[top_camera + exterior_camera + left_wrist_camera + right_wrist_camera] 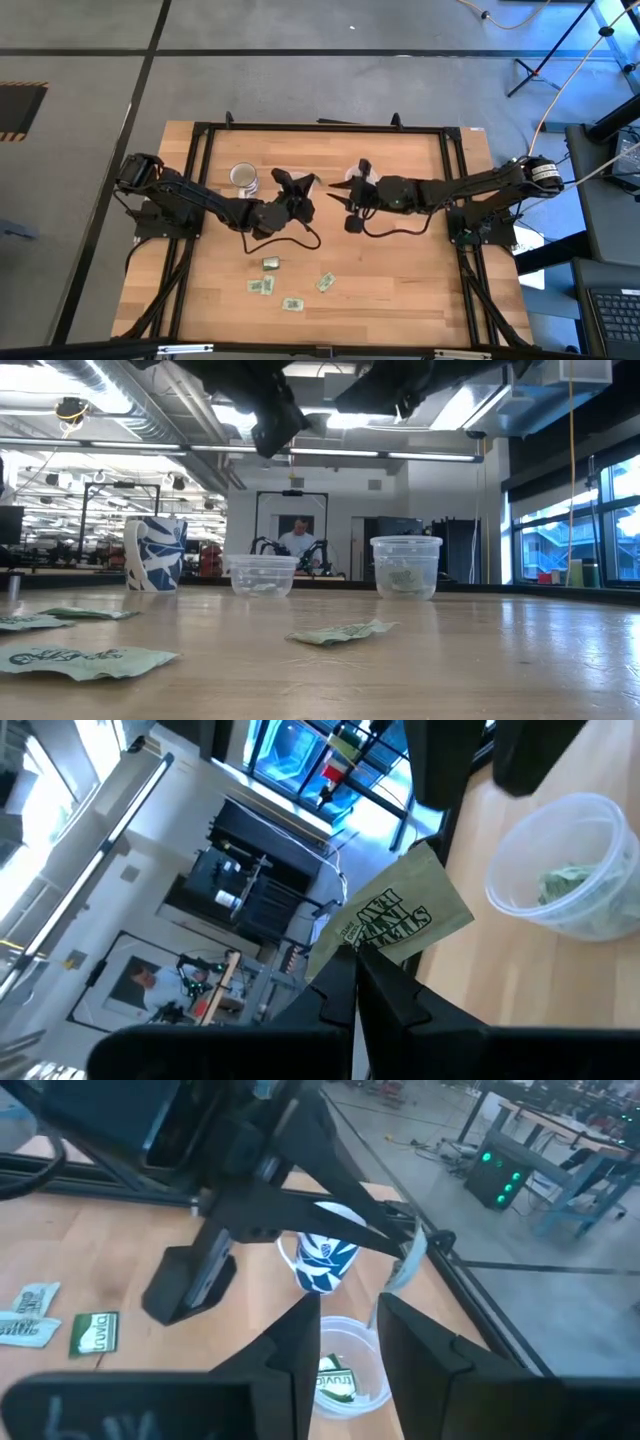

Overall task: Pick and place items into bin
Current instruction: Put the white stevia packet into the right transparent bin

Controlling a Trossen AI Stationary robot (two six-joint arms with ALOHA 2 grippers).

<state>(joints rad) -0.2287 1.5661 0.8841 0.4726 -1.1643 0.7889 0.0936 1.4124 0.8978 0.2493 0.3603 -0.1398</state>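
Going left to right on the wood-grain bench point(400, 290): a blue-and-white patterned mug point(243, 178) at about 10 o'clock, then the left gripper point(352, 982), fingers pressed together on a flat olive-gold packet point(395, 915) held up off the bench. A clear round plastic tub point(570, 870) with crinkly green packets inside sits nearby. The right gripper point(345, 1345) is spread partway above another tub point(345, 1375). Five loose packets point(287, 287) lie at 6 o'clock.

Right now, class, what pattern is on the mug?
Blue and white mug, patterned in bold patches; low view.
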